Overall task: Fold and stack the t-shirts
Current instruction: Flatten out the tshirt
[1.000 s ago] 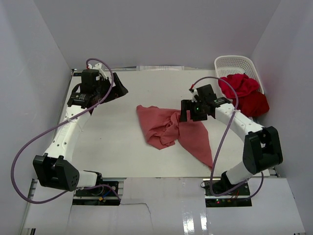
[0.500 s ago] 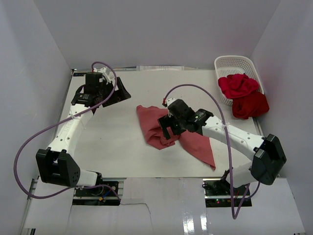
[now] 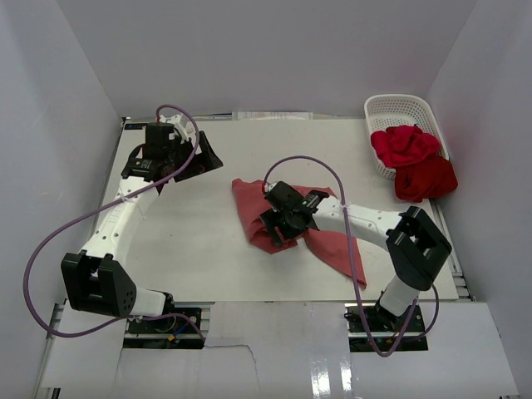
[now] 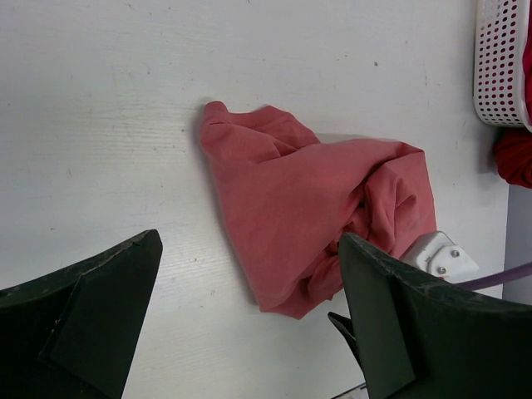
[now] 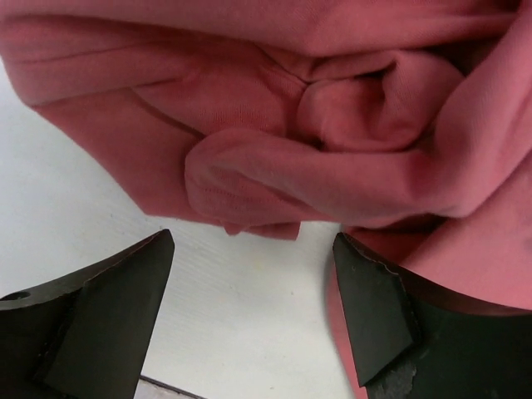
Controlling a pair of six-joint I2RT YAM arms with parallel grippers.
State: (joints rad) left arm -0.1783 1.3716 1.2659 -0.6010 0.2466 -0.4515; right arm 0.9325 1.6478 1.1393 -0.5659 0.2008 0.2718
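Note:
A dusty salmon-red t-shirt (image 3: pixel 253 208) lies crumpled in the middle of the white table; it shows in the left wrist view (image 4: pixel 291 199) and fills the right wrist view (image 5: pixel 316 133). My right gripper (image 3: pixel 279 229) is open, low over the shirt's near crumpled edge, with bare table between its fingers (image 5: pixel 249 274). My left gripper (image 3: pixel 202 156) is open and empty at the back left, well clear of the shirt. A bright crimson t-shirt (image 3: pixel 405 145) sits in the white basket (image 3: pixel 399 106). A darker red t-shirt (image 3: pixel 427 178) lies beside it.
The white lattice basket stands at the back right corner and shows in the left wrist view (image 4: pixel 499 66). White walls close in the left, back and right. The right arm's cable loops above the shirt (image 3: pixel 303 162).
My right gripper has swung left and forward from near the basket side to over the salmon shirt's near edge. The left arm has barely moved.

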